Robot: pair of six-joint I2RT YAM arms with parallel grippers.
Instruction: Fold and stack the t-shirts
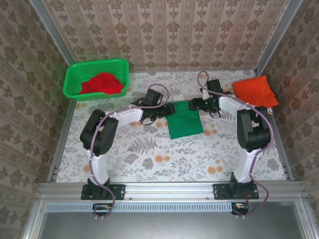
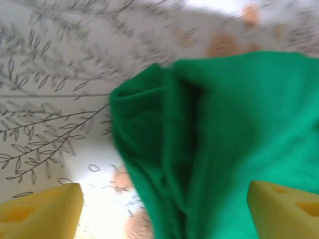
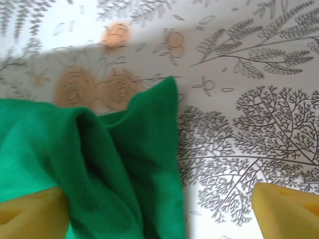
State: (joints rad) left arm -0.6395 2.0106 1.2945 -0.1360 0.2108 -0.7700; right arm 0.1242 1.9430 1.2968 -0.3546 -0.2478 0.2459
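Yellow pads (image 2: 42,211) of the left gripper (image 2: 163,191) stand spread wide, released, over the bunched far left corner of the dark green t-shirt (image 2: 234,124). The right gripper (image 3: 158,191) is likewise spread and let go, its pads (image 3: 284,209) straddling that shirt's far right corner. The green shirt lies as a folded rectangle in the middle of the table (image 1: 149,159). To its right and farther back rests the folded orange-red t-shirt (image 1: 255,91). To its left and farther back, the red t-shirt (image 1: 102,83) sits crumpled in the green basket (image 1: 94,64).
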